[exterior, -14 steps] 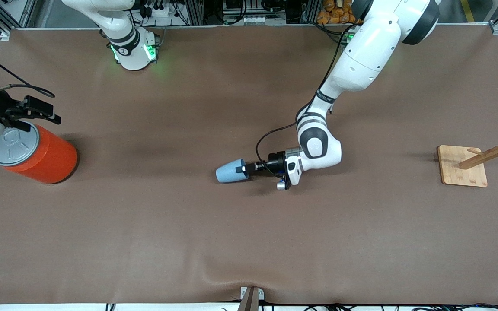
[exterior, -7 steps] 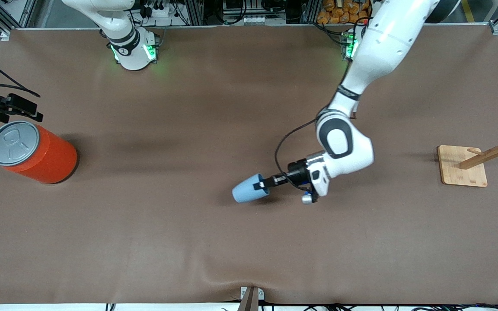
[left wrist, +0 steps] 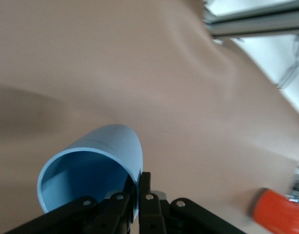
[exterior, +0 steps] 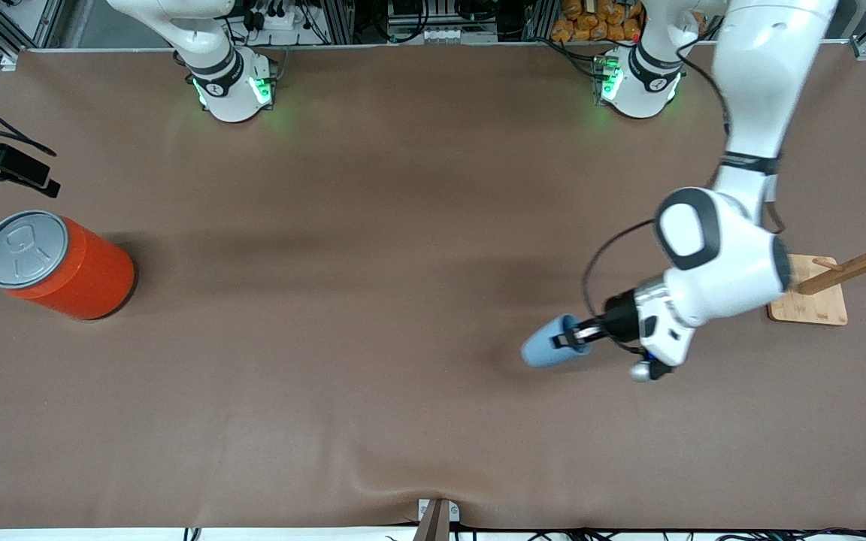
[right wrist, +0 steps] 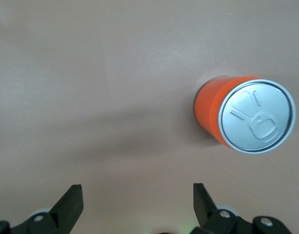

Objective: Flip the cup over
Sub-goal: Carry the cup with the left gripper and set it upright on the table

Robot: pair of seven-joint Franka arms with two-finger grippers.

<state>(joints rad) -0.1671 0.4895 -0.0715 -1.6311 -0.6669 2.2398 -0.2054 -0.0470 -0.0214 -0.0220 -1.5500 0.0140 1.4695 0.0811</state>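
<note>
I hold the cup (exterior: 551, 347) in the left tool (exterior: 570, 337), whose fingers are pinched on the rim wall, one inside and one outside, as the left wrist view confirms (left wrist: 91, 175). The cup is carried on its side above the table (exterior: 403, 421), mouth toward the tool and closed base pointing toward the right arm's end. It hangs over bare table toward the left arm's end, near the wooden rack (exterior: 839, 282).

The right tool (exterior: 4, 169) waits with fingers spread wide, over the table just beside the orange can (exterior: 57, 263), gripping nothing.

Step in hand, as I judge it: carry and reorientation, with the flip roughly half made, since the cup axis lies near horizontal.

Next move calls for:
1. Rotating the left wrist until the cup axis is vertical.
2. Lowering until the cup meets the table.
3. Releasing only once it sits flat.

The grasp on a thin rim wall looks prone to slipping during rotation.
</note>
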